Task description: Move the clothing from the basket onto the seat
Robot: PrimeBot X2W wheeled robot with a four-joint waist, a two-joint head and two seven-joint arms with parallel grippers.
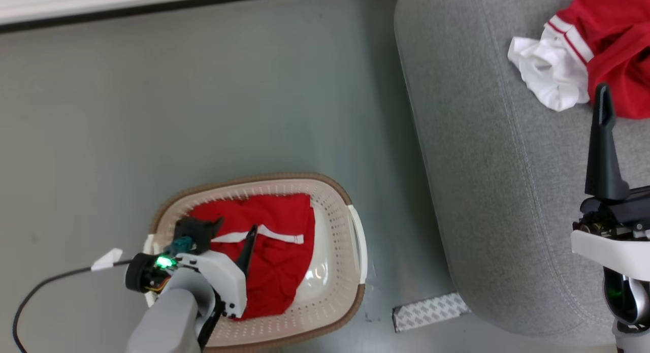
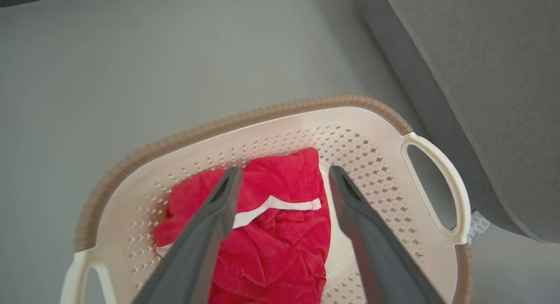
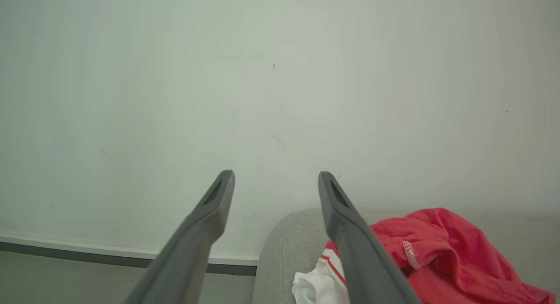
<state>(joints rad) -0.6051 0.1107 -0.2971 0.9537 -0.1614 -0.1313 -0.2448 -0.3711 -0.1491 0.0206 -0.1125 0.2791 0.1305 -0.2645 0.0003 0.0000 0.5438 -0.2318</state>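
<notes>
The cream basket point(image 1: 350, 226) with a brown rim stands on the floor and holds a crumpled red garment point(image 1: 279, 261) with a white strip. My left gripper point(image 1: 234, 230) hangs open just over that garment, and nothing is between its fingers. In the left wrist view the open left gripper point(image 2: 284, 170) frames the red garment point(image 2: 280, 238) inside the basket point(image 2: 262, 113). On the grey seat point(image 1: 482, 165) lies a second red garment point(image 1: 609, 38) with a striped white part. My right gripper point(image 1: 603, 95) hovers beside it, and the right wrist view shows this gripper point(image 3: 274, 175) open and empty, left of the garment point(image 3: 437, 251).
A black cable point(image 1: 45, 287) with a white tape scrap point(image 1: 106, 259) on it runs to my left gripper's wrist. A patterned grey strip point(image 1: 429, 310) lies between the basket and the seat. A white wall base point(image 1: 152, 2) runs along the top.
</notes>
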